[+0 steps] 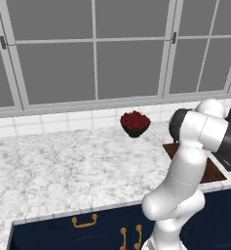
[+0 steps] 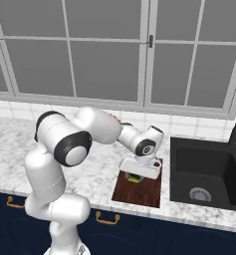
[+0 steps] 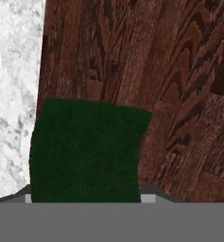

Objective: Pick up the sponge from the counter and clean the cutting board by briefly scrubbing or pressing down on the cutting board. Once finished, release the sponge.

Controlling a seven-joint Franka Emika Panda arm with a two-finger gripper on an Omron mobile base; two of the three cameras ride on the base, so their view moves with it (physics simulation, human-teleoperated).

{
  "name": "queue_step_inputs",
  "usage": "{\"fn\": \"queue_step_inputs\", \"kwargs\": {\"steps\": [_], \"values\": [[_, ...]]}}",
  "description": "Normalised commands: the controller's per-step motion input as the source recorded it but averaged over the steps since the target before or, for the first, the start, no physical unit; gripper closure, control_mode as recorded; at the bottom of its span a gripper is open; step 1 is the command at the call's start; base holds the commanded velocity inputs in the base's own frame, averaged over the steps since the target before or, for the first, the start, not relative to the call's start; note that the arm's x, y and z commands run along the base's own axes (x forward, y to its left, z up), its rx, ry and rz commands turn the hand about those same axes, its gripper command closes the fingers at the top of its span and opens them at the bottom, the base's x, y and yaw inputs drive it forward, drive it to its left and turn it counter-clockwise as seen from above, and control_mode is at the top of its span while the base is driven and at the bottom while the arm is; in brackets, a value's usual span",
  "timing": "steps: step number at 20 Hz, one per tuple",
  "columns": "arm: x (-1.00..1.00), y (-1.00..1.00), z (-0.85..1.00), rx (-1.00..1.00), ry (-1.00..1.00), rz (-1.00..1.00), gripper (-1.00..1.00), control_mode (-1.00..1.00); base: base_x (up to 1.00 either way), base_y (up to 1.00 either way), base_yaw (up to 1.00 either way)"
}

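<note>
We have the sponge [image 3: 87, 151] directly beneath our hand [image 2: 139, 172], seemingly clamped between its fingers (tips hidden, so unconfirmed), pressed low over the cutting board [image 3: 146, 61] near its edge beside the tabletop [image 3: 12, 71].

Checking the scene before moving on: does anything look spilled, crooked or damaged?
Nothing stands out. The sponge lies flat on the cutting board under the gripper, the bowl of red fruit stands upright on the counter, nothing spilled.
</note>
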Motion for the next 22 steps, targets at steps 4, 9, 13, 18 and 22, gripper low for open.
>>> {"fn": "queue_step_inputs", "kwargs": {"steps": [4,9,13,18,22], "values": [[0.05,0.19,0.69,0.0,-0.09,-0.02,1.0,-1.0,0.0,0.0,0.0],[0.16,0.48,-0.01,-0.04,-0.12,0.0,1.0,-1.0,0.0,0.0,0.0],[0.08,0.37,-0.64,-0.08,-0.08,-0.01,1.0,-1.0,0.0,0.0,0.0],[0.17,0.06,-0.98,-0.09,-0.02,-0.03,1.0,-1.0,0.0,0.0,0.0],[0.19,0.04,-0.94,-0.08,0.0,-0.03,1.0,-1.0,0.0,0.0,0.0]]}}
